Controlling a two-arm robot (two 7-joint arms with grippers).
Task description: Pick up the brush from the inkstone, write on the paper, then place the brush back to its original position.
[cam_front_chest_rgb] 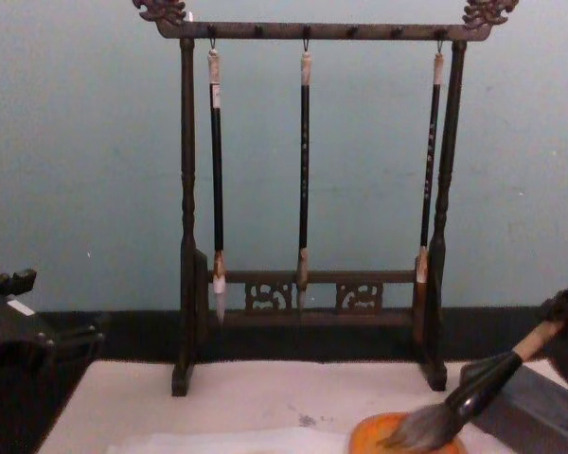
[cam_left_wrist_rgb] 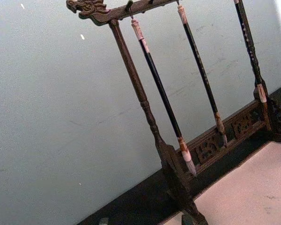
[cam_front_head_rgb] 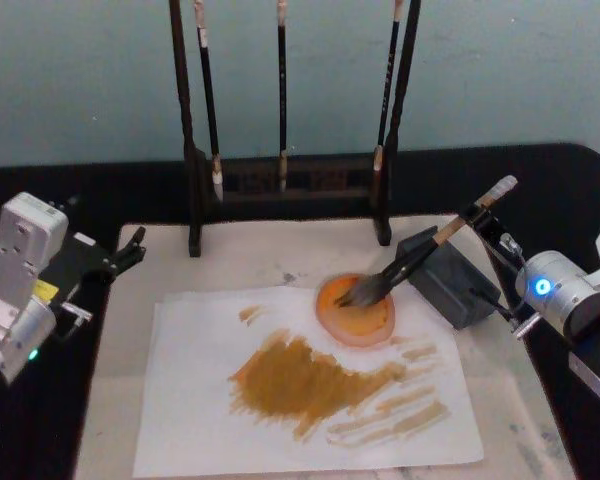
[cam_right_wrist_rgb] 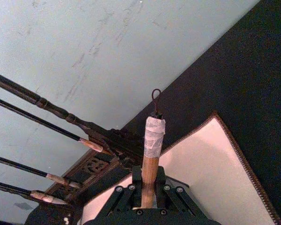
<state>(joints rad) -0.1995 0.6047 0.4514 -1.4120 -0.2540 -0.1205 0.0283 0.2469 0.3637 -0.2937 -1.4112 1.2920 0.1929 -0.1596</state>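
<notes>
Brush (cam_front_head_rgb: 400, 272) tuft is sitting in the orange inkstone (cam_front_head_rgb: 355, 320), which overlaps the paper (cam_front_head_rgb: 200, 400), and the handle slants up over the grey block (cam_front_head_rgb: 450, 285) right beside the inkstone. Right gripper (cam_front_head_rgb: 480, 218) fingers are clamped on the handle near its top. Left gripper (cam_front_head_rgb: 132, 248) is parked well left of the inkstone.

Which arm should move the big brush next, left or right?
Right, most likely. The right gripper clasps the brush by its handle, tuft resting in the inkstone. The left gripper sits far from it, beside the mat's left edge.
</notes>
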